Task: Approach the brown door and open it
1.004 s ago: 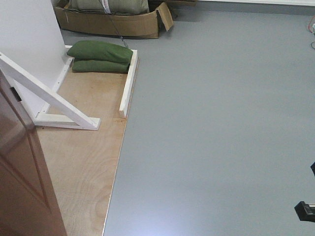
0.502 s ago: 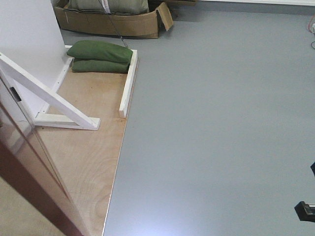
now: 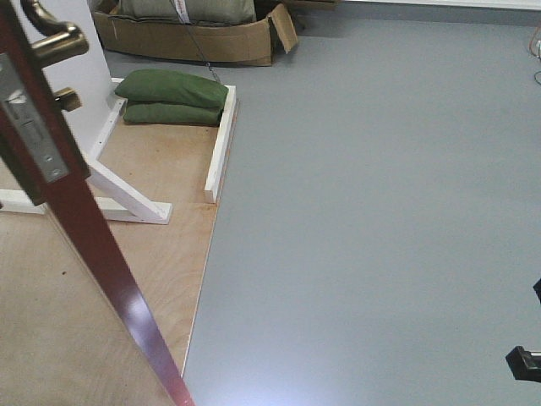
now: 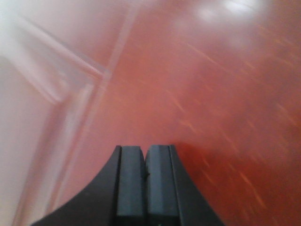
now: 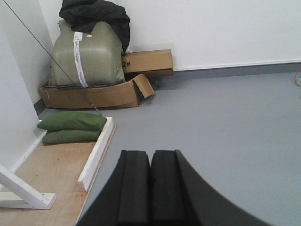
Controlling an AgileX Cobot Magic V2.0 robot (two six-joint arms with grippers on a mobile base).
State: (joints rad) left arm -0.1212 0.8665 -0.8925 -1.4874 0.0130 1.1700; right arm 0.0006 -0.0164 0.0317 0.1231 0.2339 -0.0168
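The brown door (image 3: 101, 254) stands edge-on at the left of the front view, glossy reddish-brown, running from the top left corner down to the bottom. Its brass lever handle (image 3: 55, 38) and silver latch plate (image 3: 34, 135) show near the top; no keys are in view. In the left wrist view the door's panelled face (image 4: 211, 94) fills the frame, blurred and very close. My left gripper (image 4: 145, 148) is shut and empty, its tips right at the door face. My right gripper (image 5: 151, 153) is shut and empty, over the grey floor (image 5: 225, 122).
A white wall panel with a diagonal brace (image 3: 127, 199) stands on a plywood base (image 3: 161, 254) behind the door. Two green sandbags (image 3: 173, 89) lie by a white batten (image 3: 221, 144). A cardboard box (image 3: 190, 38) holding a green bundle (image 5: 84, 56) sits at the back wall.
The door has swung: a second ago its brown face filled the lower left corner; now its edge, latch plate and handle show across the left side.
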